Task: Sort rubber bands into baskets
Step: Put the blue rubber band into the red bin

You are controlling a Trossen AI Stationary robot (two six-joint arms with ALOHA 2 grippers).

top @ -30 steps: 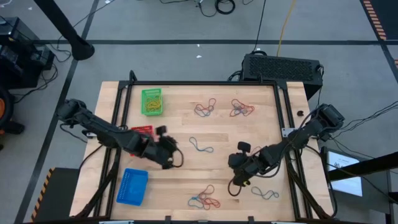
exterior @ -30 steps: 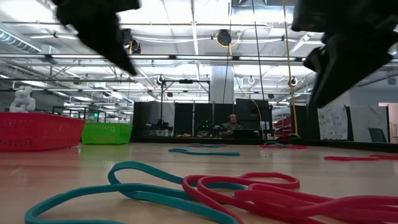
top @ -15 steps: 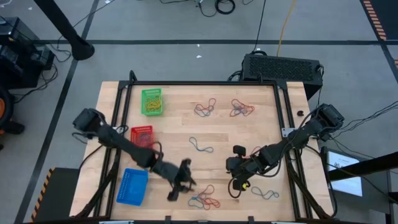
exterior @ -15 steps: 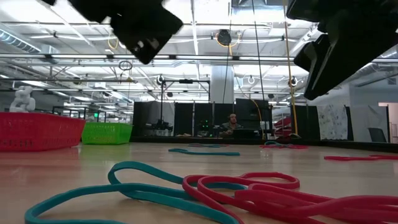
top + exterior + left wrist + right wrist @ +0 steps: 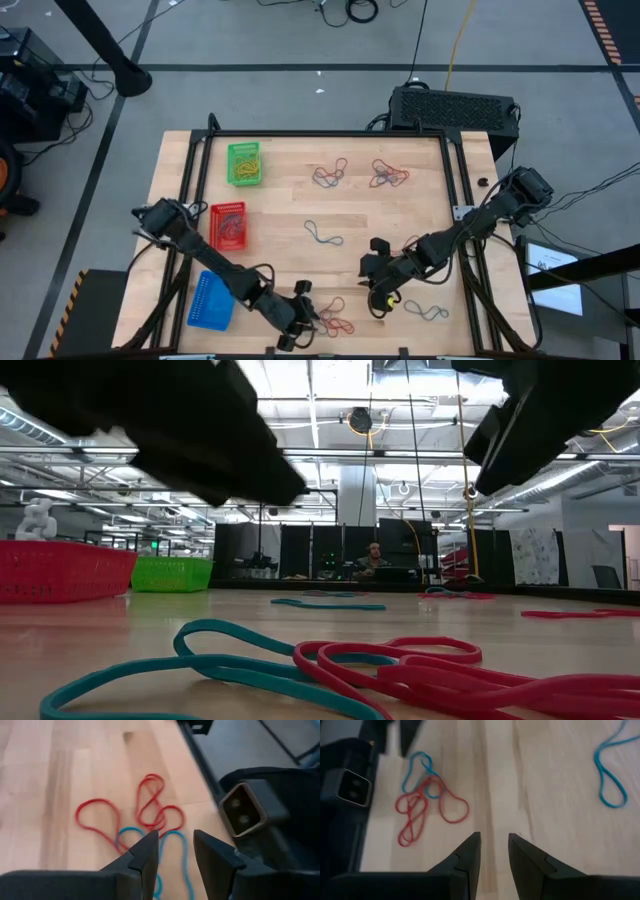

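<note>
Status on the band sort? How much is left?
Partly done: green basket and red basket hold bands; blue basket looks empty. Left gripper is at the front red-blue pile, nothing held; right gripper hovers empty. Six loose clusters remain on the table.

The table is pale wood planks with a smooth, faintly shiny finish. The rubber bands look smooth and matt. Green, red and blue baskets are plastic mesh
</note>
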